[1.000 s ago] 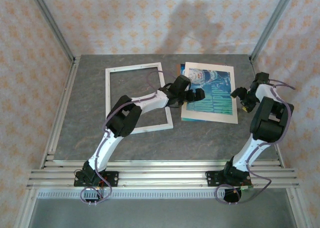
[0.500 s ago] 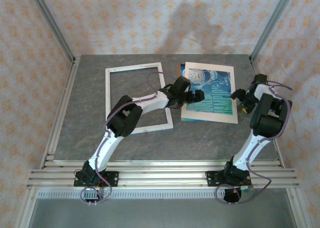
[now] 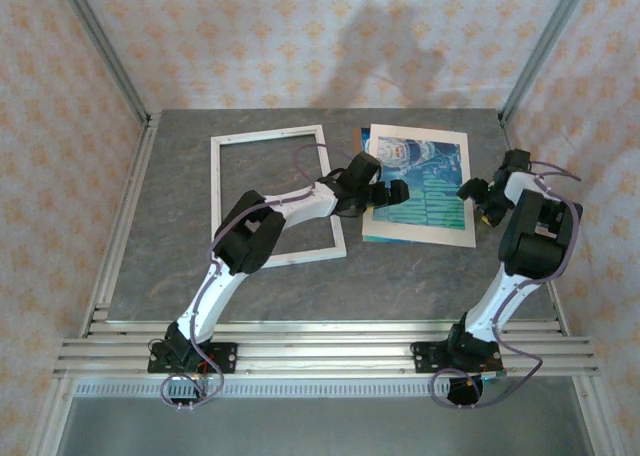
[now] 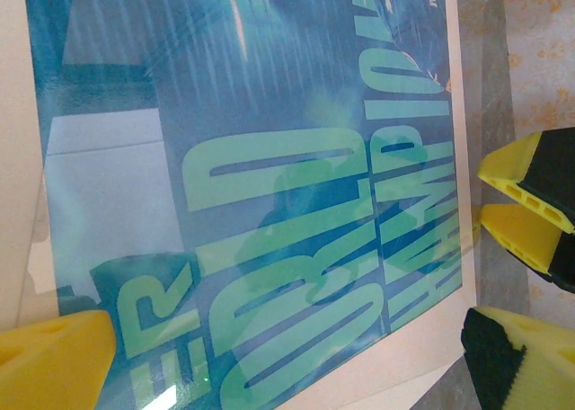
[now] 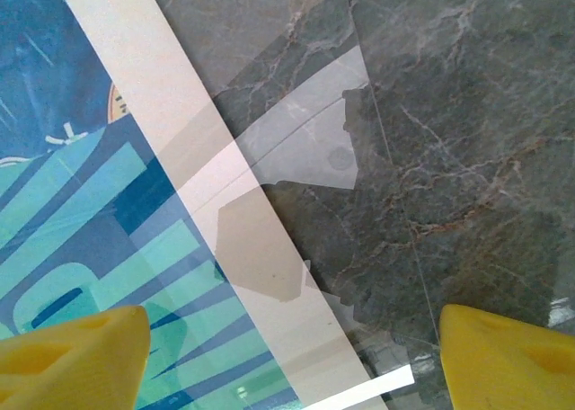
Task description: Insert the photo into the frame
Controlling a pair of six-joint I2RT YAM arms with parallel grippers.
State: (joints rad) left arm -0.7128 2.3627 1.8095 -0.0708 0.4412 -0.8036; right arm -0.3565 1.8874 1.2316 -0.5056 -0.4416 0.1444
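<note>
Teal and glossy, the photo [image 3: 425, 181] lies flat on the grey table [image 3: 400, 276] in the overhead view. It sits just beside the frame [image 3: 214, 206], on the frame's right-arm side, and is not yet inside it. A pale cream mat [image 3: 470, 191] borders the print, and a thin teal sliver pokes out past the mat's edge nearest the frame. I cannot tell whether the print sits over or under the mat. The left gripper [image 3: 392, 191] hangs over the photo's frame-side edge, jaws spread and empty. The right gripper [image 3: 474, 198] hovers at the edge farthest from the frame, also spread and empty. From the left wrist, the block lettering [image 4: 296, 248] shines with reflections between the left gripper's [image 4: 287, 374] wide-apart yellow fingertips. The right gripper [image 4: 508, 203] shows beyond the cream border, on the side away from the frame. From the right wrist, the right gripper [image 5: 287, 365] stands parted across the mat's cream strip [image 5: 180, 131], with print [image 5: 81, 212] on the frame side and bare table [image 5: 431, 113] on the other; it holds nothing. The print looks light, thin and bendable, with a slick face, so it will probably slide and crease easily. The protruding frame-side edge or a corner seems the best place to pinch, once it is lifted off the table.
</note>
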